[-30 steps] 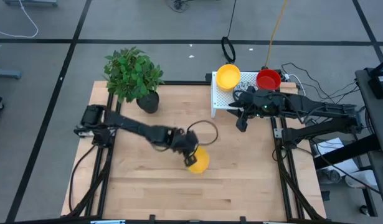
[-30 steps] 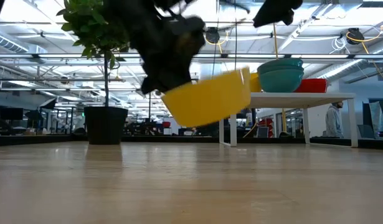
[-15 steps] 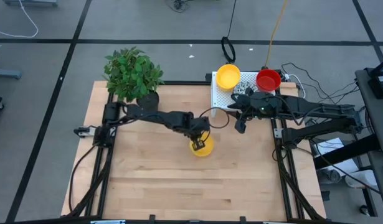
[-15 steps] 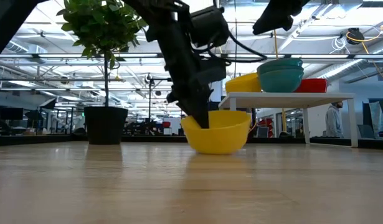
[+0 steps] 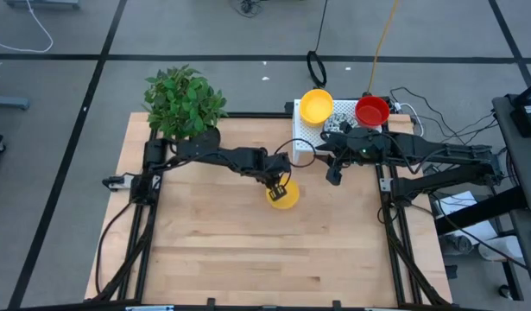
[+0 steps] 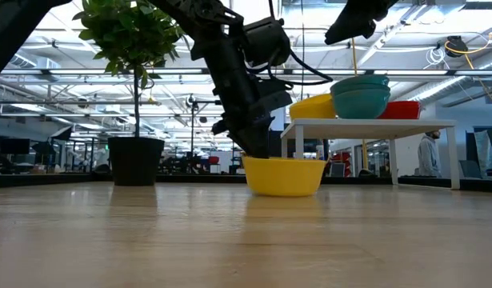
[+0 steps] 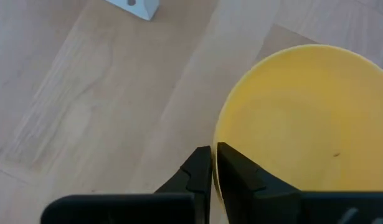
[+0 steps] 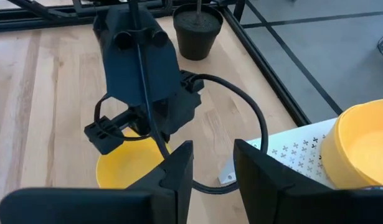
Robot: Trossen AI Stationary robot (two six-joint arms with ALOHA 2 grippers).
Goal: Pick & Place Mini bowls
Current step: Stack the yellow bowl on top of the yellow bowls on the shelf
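Observation:
One yellow mini bowl (image 5: 283,197) sits upright on the wood table near its middle, shown also in the low view (image 6: 284,177) and filling the left wrist view (image 7: 297,124). My left gripper (image 5: 279,185) (image 7: 214,150) is shut on its rim. A second yellow bowl (image 5: 316,105) and a red bowl (image 5: 372,111) sit on the white perforated rack (image 5: 310,136) at the far right. My right gripper (image 5: 334,176) (image 8: 213,155) hovers open in front of the rack, above the table and clear of every bowl. My left gripper pinches the yellow bowl's rim (image 7: 215,134) on the side toward the table's far left. One finger (image 7: 236,168) is inside the bowl and the other finger (image 7: 197,171) is outside. The fingers come from above, pointing down. The bowl stands upright with its base (image 6: 283,192) on the table.
A dark pot with a leafy plant (image 5: 186,105) stands at the table's far left corner. In the low view, teal bowls (image 6: 362,96) show stacked above the rack's top. A black cable (image 8: 241,137) loops beside the left wrist. Bare wood (image 5: 248,250) spreads over the near half of the table.
My left gripper has carried the yellow bowl from mid-air toward the far edge and the rack, then down. The bowl was lifted and tilted a second ago; it now stands level on the table. The gripper has stayed shut on the rim.

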